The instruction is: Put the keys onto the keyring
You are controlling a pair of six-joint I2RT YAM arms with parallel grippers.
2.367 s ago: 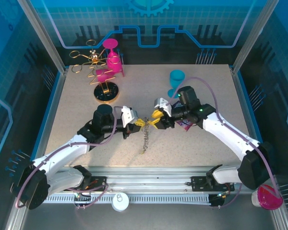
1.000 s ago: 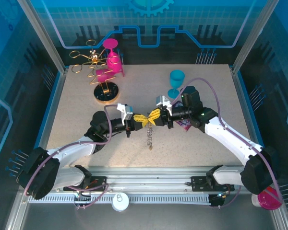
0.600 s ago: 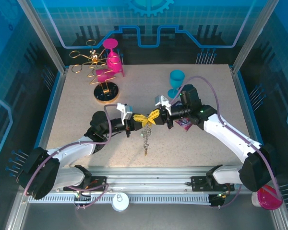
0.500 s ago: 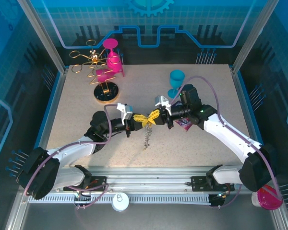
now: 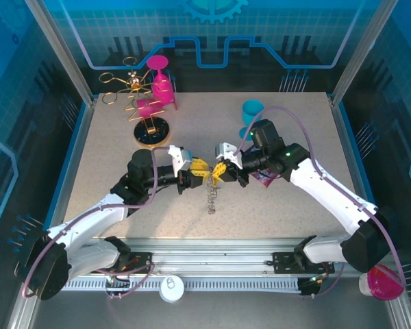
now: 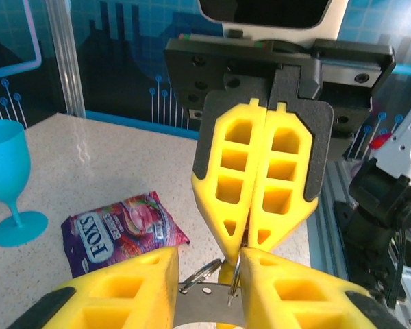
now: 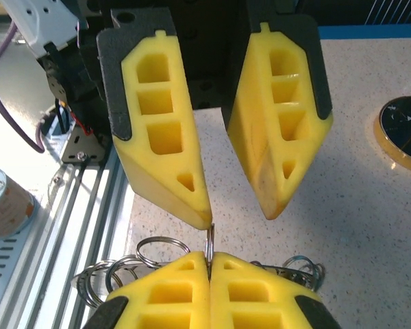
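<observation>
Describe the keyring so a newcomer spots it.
Above the table, the left gripper and right gripper meet tip to tip. The keyring is the silvery chain of linked loops trailing from them toward the near edge, unlike the purple snack packet and blue goblet to its right.

You're working in a robotics lab cell. Aluminium posts (image 5: 57, 51) at the upper left and upper right frame see-through blue panels (image 5: 281, 31) printed with circuit lines and a gear (image 5: 212, 8) at top centre. Two white arms (image 5: 89, 223) sit bolted to a slotted metal rail (image 5: 212, 250) along the bottom, with their cables exposed. The speckled table (image 5: 109, 151) carries mismatched props: a gold wire stand (image 5: 133, 92), pink goblets (image 5: 161, 82), a blue goblet (image 5: 250, 113) and a snack packet (image 6: 123, 226).
</observation>
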